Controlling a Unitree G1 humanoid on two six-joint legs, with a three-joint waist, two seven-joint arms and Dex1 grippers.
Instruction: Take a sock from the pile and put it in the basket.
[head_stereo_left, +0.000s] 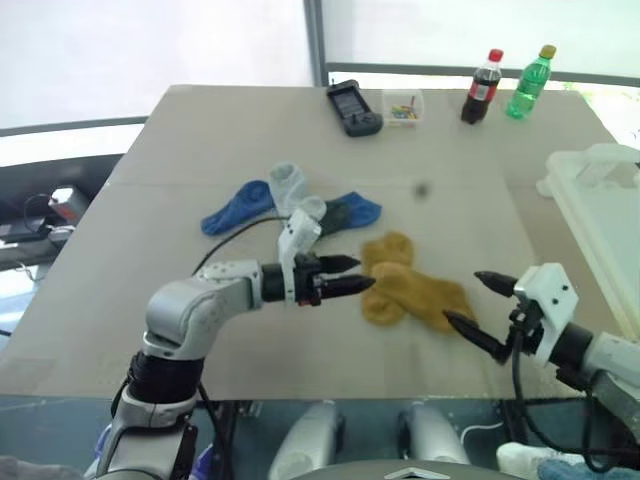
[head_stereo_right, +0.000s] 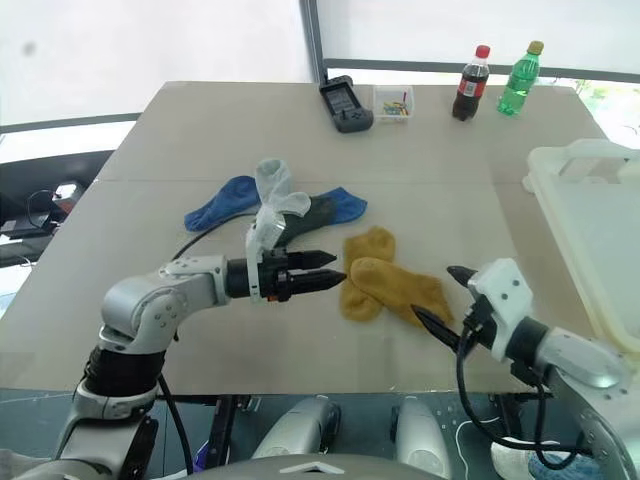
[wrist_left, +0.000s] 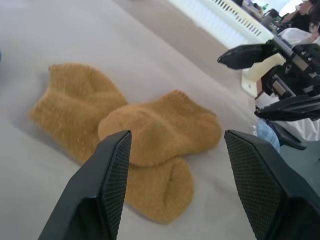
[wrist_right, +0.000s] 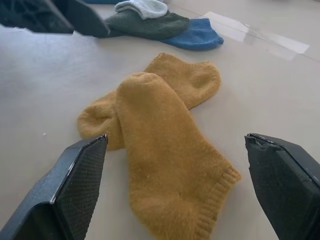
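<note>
Two mustard socks (head_stereo_left: 408, 288) lie crossed near the front edge of the surface (head_stereo_left: 200, 130), with bare room all around them. Just behind them sits the pile (head_stereo_left: 290, 205): two blue socks, one pale, one dark green. The left end effector (head_stereo_left: 345, 275) is beside the mustard socks, fingers apart, holding nothing. The right end effector (head_stereo_left: 478, 305) is wide open and empty on their other side. The basket (head_stereo_left: 600, 215) stands at the right edge, well apart from the mustard socks.

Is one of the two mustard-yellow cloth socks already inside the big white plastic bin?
No, both mustard-yellow socks lie crossed on the table, apart from the white bin.
</note>
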